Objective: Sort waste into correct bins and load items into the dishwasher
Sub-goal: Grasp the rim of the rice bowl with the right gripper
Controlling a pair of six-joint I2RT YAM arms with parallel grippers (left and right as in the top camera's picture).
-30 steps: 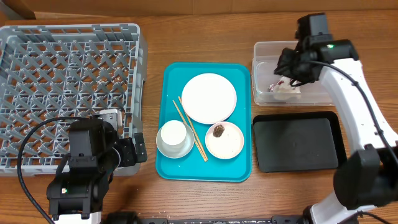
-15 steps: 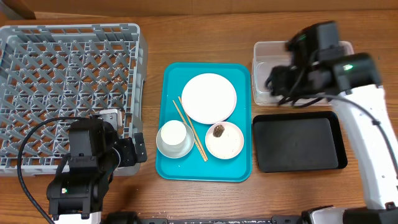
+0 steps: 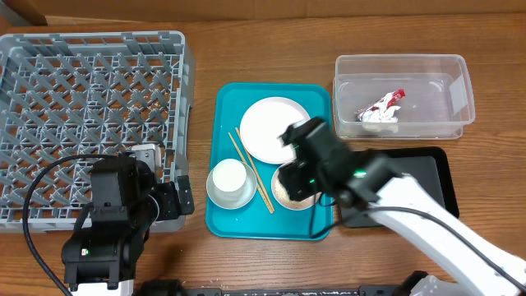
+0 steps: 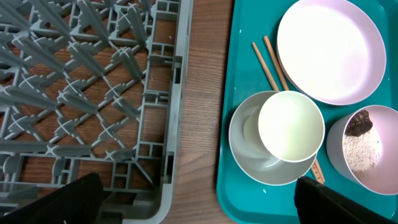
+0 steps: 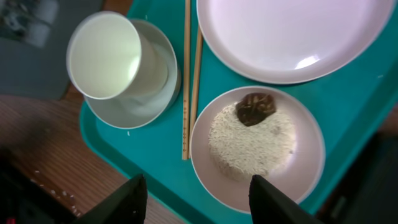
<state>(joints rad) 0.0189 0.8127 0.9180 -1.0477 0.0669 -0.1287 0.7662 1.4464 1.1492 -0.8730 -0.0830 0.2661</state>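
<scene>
The red-and-white wrapper (image 3: 380,111) lies in the clear tub (image 3: 345,70). My right gripper (image 3: 300,177) is open and empty above the small white plate (image 5: 305,168), which holds the rice (image 5: 252,146) and the brown lump (image 5: 255,107). The white cup (image 5: 104,55) stands in the grey bowl (image 5: 158,87), beside the chopsticks (image 5: 186,81) and the large plate (image 5: 292,34). My left gripper (image 4: 196,199) is open and empty, raised between the grey dish rack (image 4: 93,81) and the cup and bowl. The black tray (image 3: 415,168) is partly hidden by my right arm.
The dishes all sit on a teal tray (image 3: 230,226) in the middle of the wooden table. The dish rack (image 3: 90,123) fills the left side. The tub and black tray stand at the right.
My right arm has swung from the clear tub down and left to above the small plate. The wrapper stays in the tub. The left arm has not moved.
</scene>
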